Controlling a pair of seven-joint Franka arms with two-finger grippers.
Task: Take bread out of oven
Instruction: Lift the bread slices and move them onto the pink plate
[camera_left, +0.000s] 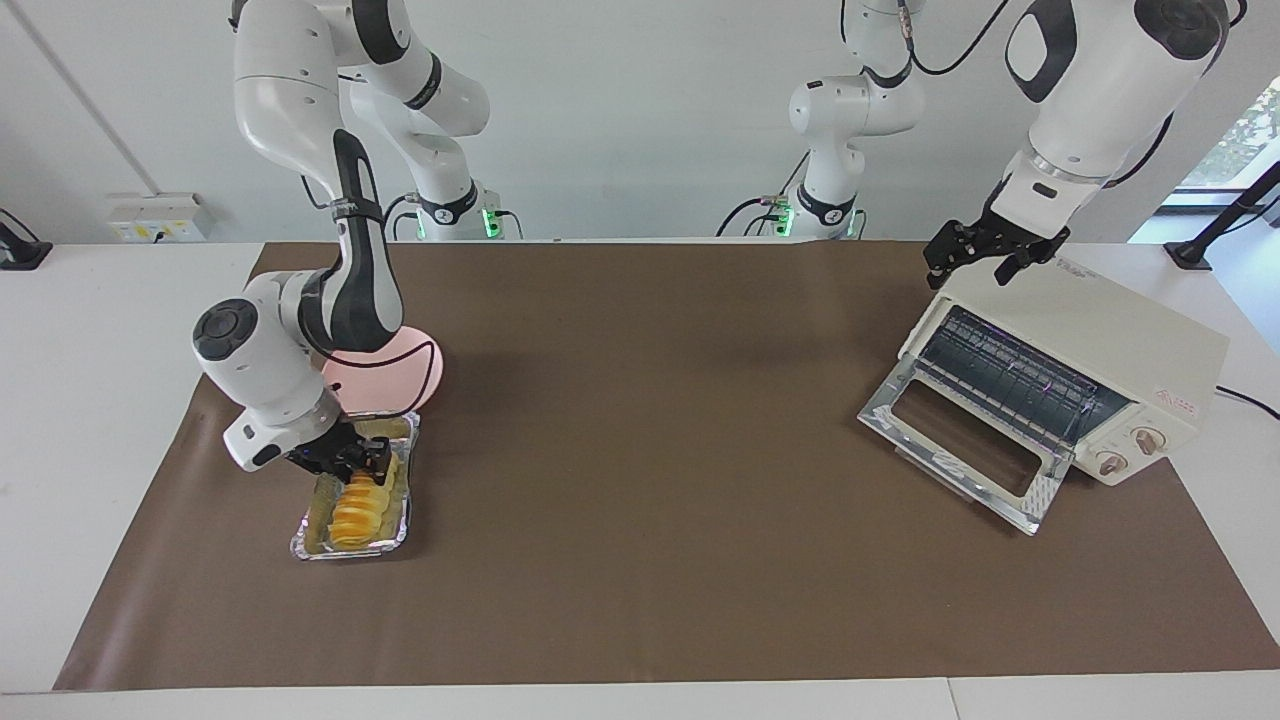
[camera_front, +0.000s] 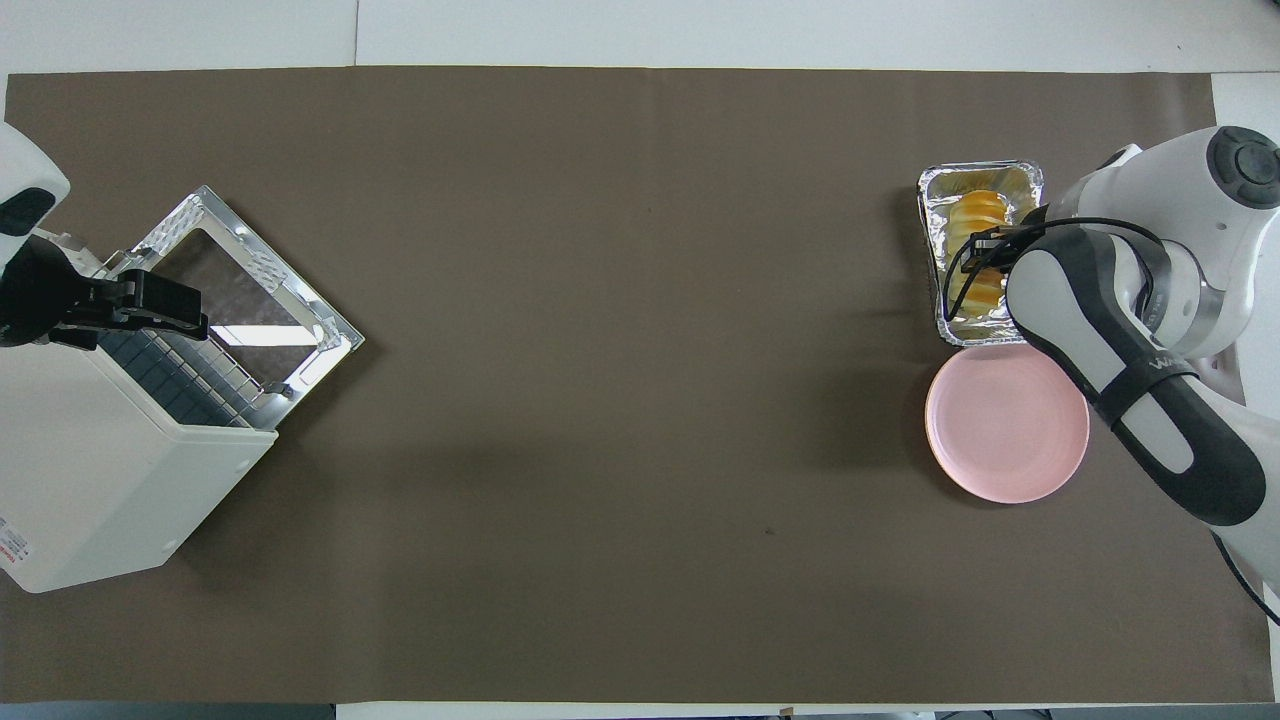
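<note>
- Right gripper (camera_left: 362, 462), at about 8 o'clock in the facing view: it was lowered into the crinkled silver foil tray (camera_left: 312, 545), at the middle of the bread. Its dark fingers (camera_left: 380, 458) sat at the loaf's sides; whether the jaws were clamped on the loaf or merely around it could not be told.
- Small ridged yellow-orange bread loaf (camera_left: 357, 512): it lay lengthwise in the foil tray, outside the oven, at the right arm's end of the table.
- Round pale pink plate (camera_left: 400, 375), at about 9 o'clock in the facing view: it sat on the brown table mat (camera_left: 640, 480), just beside the tray and nearer the robots, partly covered by the right arm.
- Boxy cream-white toaster oven (camera_left: 1150, 350), at about 3 o'clock in the facing view: it stood angled at the left arm's end of the table. Its metal-framed glass door (camera_left: 965, 445) was folded down open onto the mat, and the dark wire rack (camera_left: 1015, 380) showed inside with no loaf visible on it. Two round knobs (camera_left: 1130, 452) sat on its front panel.
- Left gripper (camera_left: 985, 252), at about 2 o'clock in the facing view: it was over the oven's top front edge, with its jaws apart and nothing between them.
</note>
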